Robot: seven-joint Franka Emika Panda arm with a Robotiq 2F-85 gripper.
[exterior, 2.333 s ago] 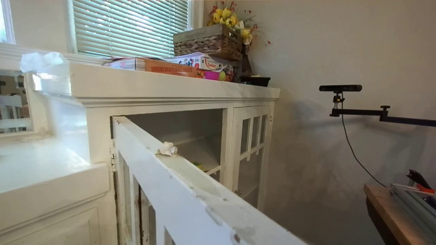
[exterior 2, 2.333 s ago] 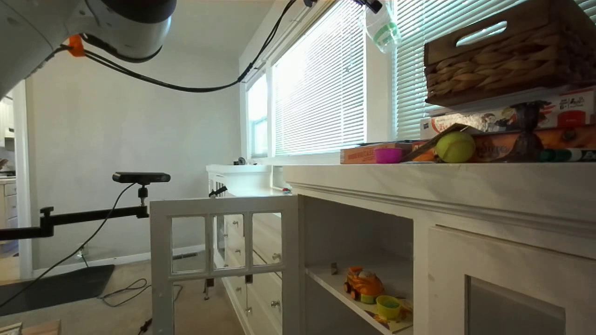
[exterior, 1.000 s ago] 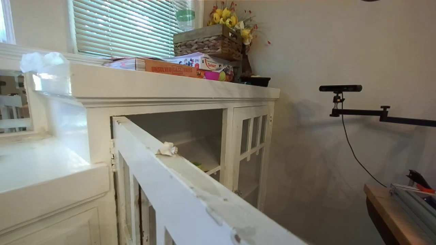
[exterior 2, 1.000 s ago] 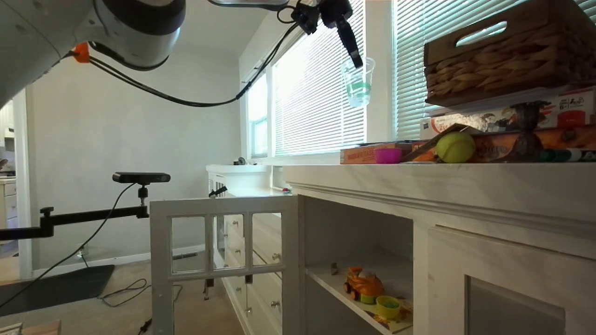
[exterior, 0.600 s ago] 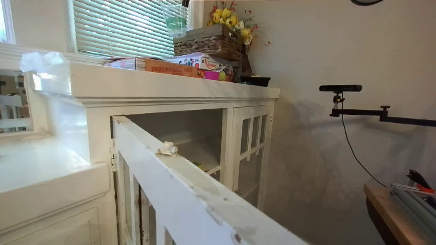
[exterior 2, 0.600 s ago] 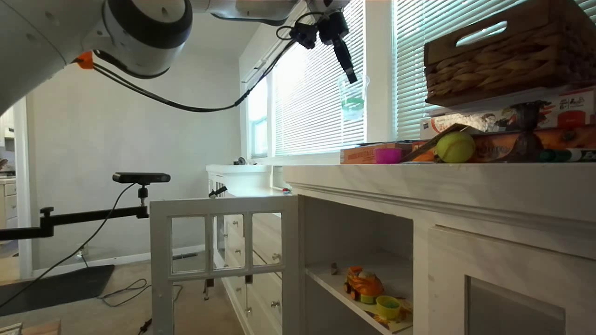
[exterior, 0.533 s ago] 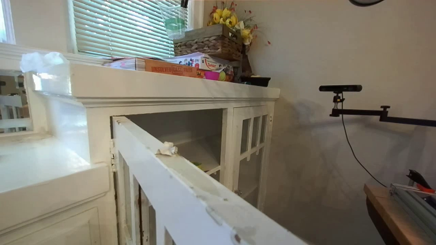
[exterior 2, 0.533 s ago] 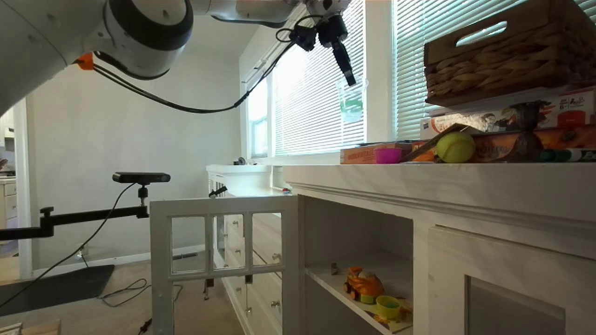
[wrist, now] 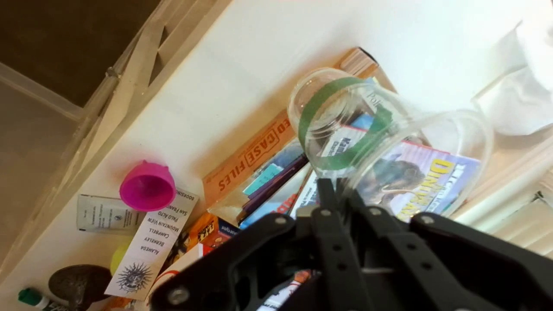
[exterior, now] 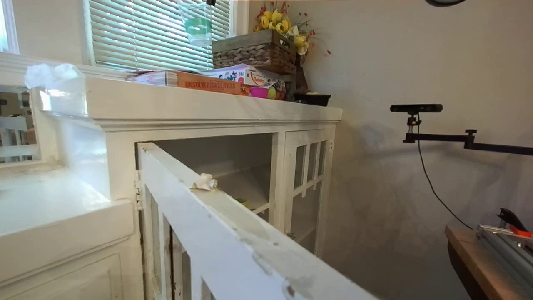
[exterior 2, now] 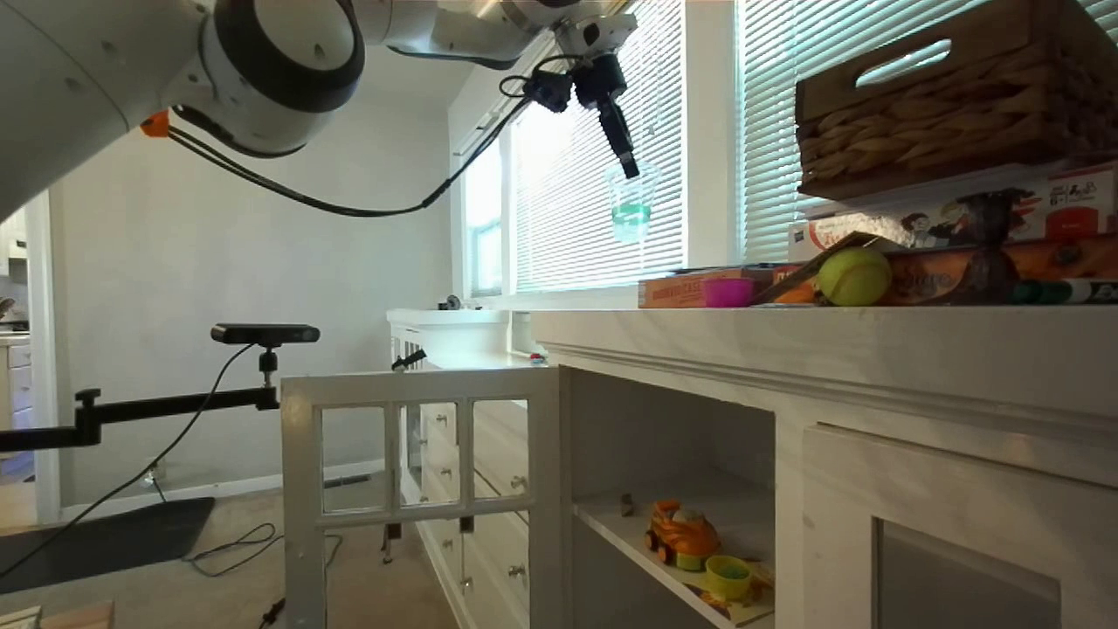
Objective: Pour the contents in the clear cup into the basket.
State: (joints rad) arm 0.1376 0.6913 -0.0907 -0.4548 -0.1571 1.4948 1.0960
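Observation:
The clear cup (exterior 2: pixel 631 214) is see-through with a green band. It hangs roughly upright above the cabinet top in both exterior views, in front of the blinds (exterior: pixel 198 27). My gripper (exterior 2: pixel 629 170) is shut on the cup's rim; the wrist view shows both fingertips (wrist: pixel 339 188) pinching its wall (wrist: pixel 367 134). I can make out no contents through the wall. The brown woven basket (exterior: pixel 254 56) sits on stacked game boxes, to the right of the cup in both exterior views (exterior 2: pixel 935 131). The basket's inside is hidden, and the basket is out of the wrist view.
Books and an orange case-files box (exterior: pixel 212 83) lie below the cup. A pink cup (exterior 2: pixel 728 293), a tennis ball (exterior 2: pixel 854 276) and a dark candle holder (exterior 2: pixel 987 249) stand by the boxes. Yellow flowers (exterior: pixel 281 23) rise behind the basket. A cabinet door (exterior 2: pixel 419 445) stands open.
The gripper has come down and away from the basket with the cup held throughout. The cup was higher, nearer the basket and more tilted; now it hangs lower and straighter.

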